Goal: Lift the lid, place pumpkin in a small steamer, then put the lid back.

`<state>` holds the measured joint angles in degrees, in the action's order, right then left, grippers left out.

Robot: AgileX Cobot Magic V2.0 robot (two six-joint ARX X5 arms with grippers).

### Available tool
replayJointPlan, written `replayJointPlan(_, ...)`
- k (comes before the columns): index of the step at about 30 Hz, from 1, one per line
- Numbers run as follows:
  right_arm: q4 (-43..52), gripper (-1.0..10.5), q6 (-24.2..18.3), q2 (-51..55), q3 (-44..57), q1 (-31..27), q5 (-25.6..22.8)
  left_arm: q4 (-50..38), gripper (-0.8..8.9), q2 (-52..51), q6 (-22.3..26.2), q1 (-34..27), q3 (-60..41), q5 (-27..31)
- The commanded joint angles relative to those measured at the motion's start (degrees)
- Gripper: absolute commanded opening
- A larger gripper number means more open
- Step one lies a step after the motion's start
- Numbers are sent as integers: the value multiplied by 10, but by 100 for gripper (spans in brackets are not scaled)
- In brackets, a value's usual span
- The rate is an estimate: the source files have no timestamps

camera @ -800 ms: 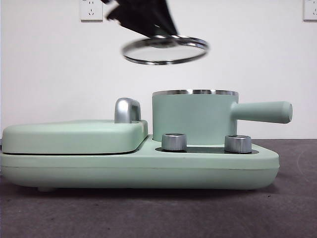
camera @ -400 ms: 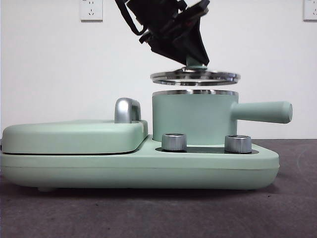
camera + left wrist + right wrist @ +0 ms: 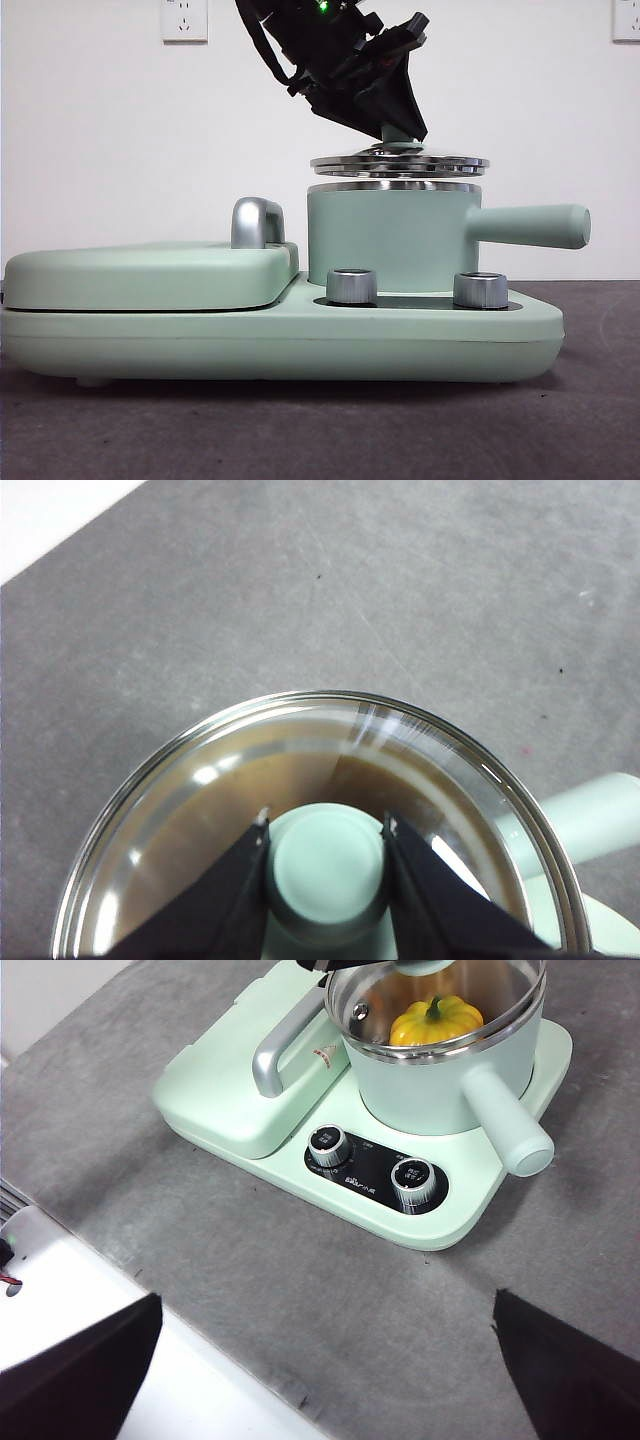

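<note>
The glass lid (image 3: 400, 162) with a steel rim hangs level just over the small steamer (image 3: 385, 240), a thin gap above the pot's rim. My left gripper (image 3: 398, 132) comes down from above and is shut on the lid's mint-green knob (image 3: 327, 868). The pumpkin (image 3: 435, 1020), yellow-orange with a green stem, lies inside the steamer (image 3: 430, 1085). The pot's long handle (image 3: 530, 225) points right. My right gripper (image 3: 330, 1380) is open and empty, held high and back from the appliance.
The steamer stands on a mint-green cooker base (image 3: 300, 345) with two steel dials (image 3: 351, 286) (image 3: 481, 290). A flat griddle cover (image 3: 150, 275) with a steel handle (image 3: 257, 222) lies to its left. A white table edge (image 3: 60, 1300) borders the grey mat.
My left gripper carried the lid from up and to the left over to the pot, levelled it, and lowered it close to the rim.
</note>
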<state>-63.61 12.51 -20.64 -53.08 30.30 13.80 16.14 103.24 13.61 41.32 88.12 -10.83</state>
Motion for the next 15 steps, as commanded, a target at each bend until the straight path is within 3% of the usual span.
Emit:
replayJointPlan(1, 5, 526, 11, 0, -4, 3, 2, -27, 16, 9, 5, 2, 12, 0)
replayJointPlan(15, 6, 526, 26, 0, -4, 3, 2, -23, 15, 37, -22, -7, 12, 5)
